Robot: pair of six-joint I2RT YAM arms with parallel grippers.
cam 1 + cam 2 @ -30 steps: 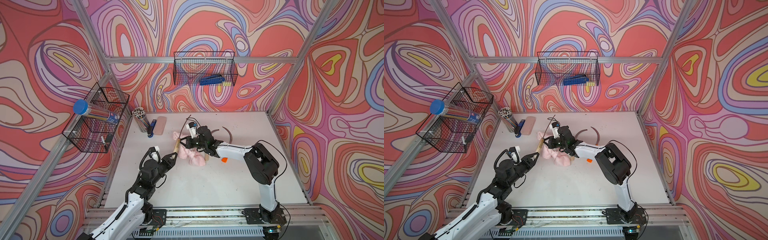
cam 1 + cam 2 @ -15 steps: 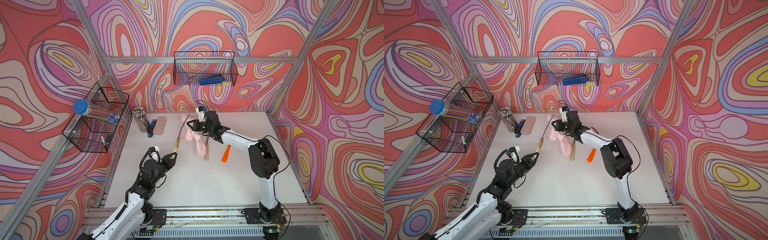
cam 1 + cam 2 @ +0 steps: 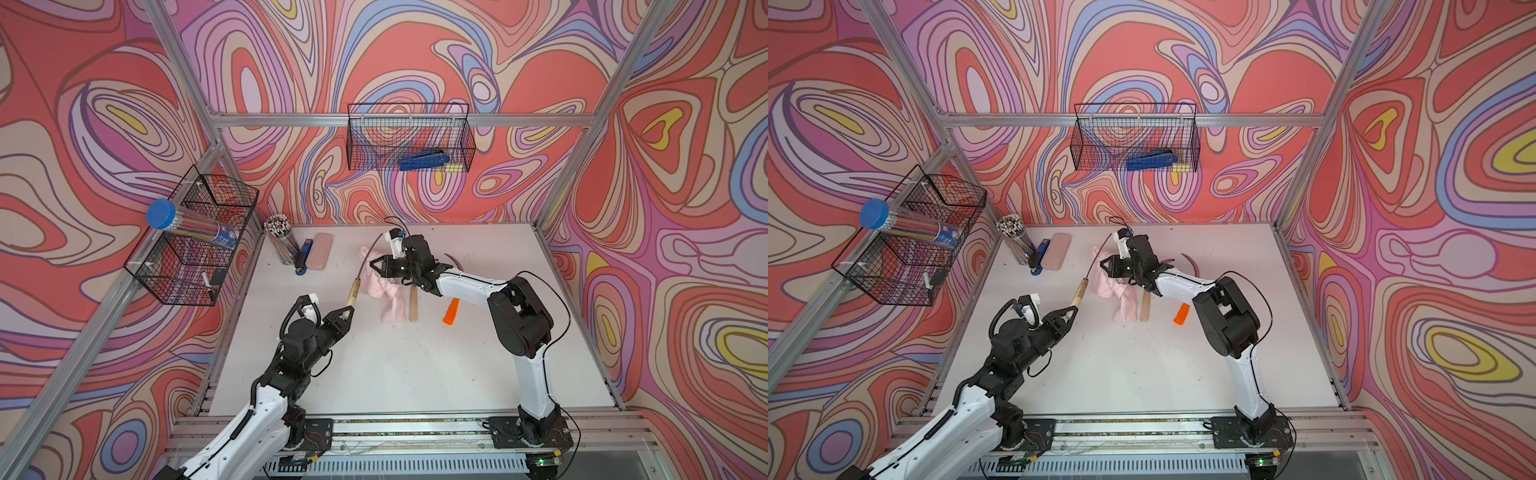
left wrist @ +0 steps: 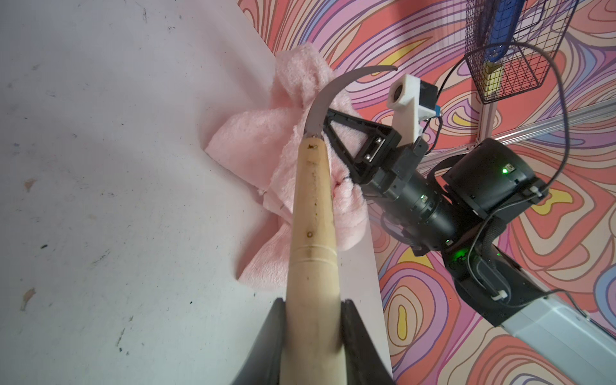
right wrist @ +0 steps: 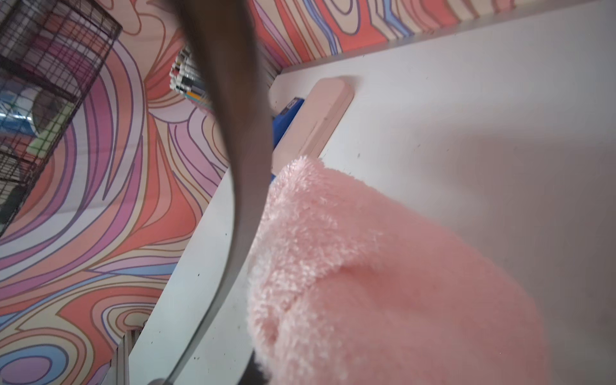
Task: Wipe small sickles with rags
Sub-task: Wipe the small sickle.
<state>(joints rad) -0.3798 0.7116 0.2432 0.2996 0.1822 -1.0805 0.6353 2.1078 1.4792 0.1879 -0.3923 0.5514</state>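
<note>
At the left gripper [image 3: 347, 311]: jaws clamped on the butt of a wooden-handled sickle [image 3: 355, 291]. Forearm low, wrist tipped up, so the blade stands clear of the tabletop [image 3: 395, 374] and reaches the right gripper [image 3: 374, 266]. That one is closed, pinching the pink rag [image 3: 382, 286] just beside the blade's base, probably to stroke along it. Arm stretched forward, elbow folded. Below its forearm lie the second wooden sickle [image 3: 413, 305] and the orange-handled sickle [image 3: 451, 312], waiting.

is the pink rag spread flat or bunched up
Bunched: the rag is crumpled in folds, pinched by the right tool.
</note>
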